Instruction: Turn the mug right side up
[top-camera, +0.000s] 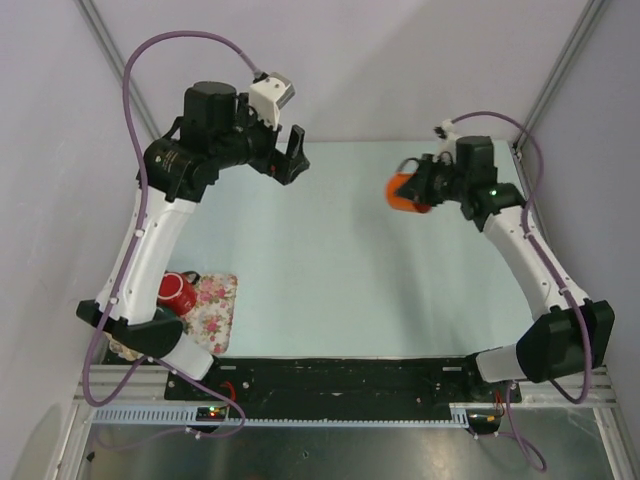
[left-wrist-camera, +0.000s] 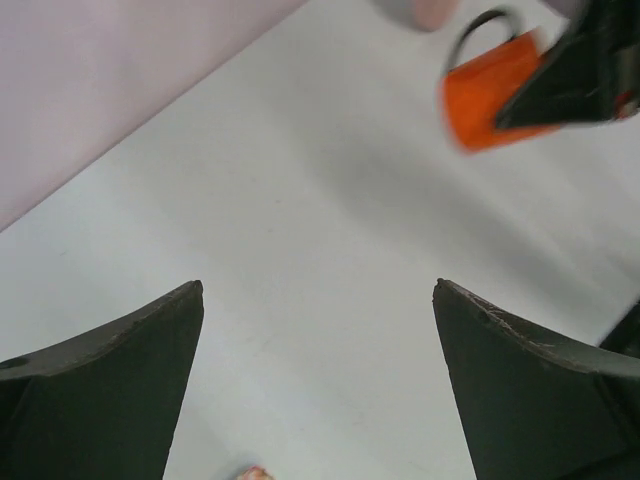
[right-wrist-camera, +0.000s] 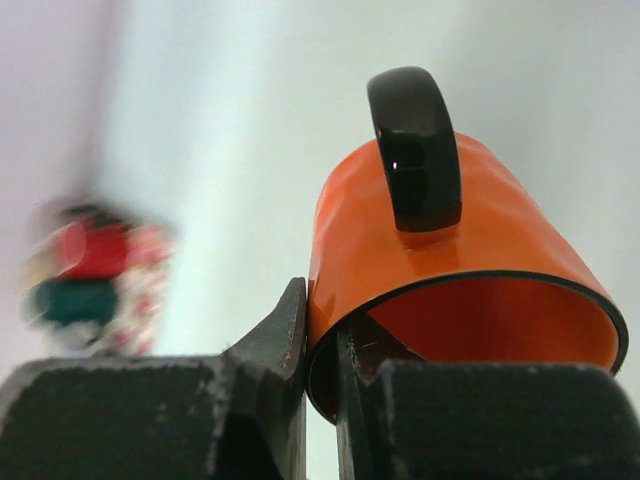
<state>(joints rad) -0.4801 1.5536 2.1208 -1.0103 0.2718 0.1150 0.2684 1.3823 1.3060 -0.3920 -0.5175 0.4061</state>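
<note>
The orange mug (top-camera: 403, 191) with a black handle (right-wrist-camera: 415, 145) and black rim hangs in the air at the back right of the table, tilted on its side. My right gripper (right-wrist-camera: 320, 335) is shut on its wall, one finger outside and one inside the rim. The mug also shows blurred in the left wrist view (left-wrist-camera: 487, 92). My left gripper (top-camera: 294, 157) is open and empty, held above the back middle of the table, its fingers (left-wrist-camera: 110, 385) wide apart over bare tabletop.
At the front left a red mug (top-camera: 178, 292) sits beside a floral cloth (top-camera: 213, 306), partly under the left arm. They show blurred in the right wrist view (right-wrist-camera: 95, 270). Lilac walls close the back and sides. The pale tabletop (top-camera: 330, 270) lies between the arms.
</note>
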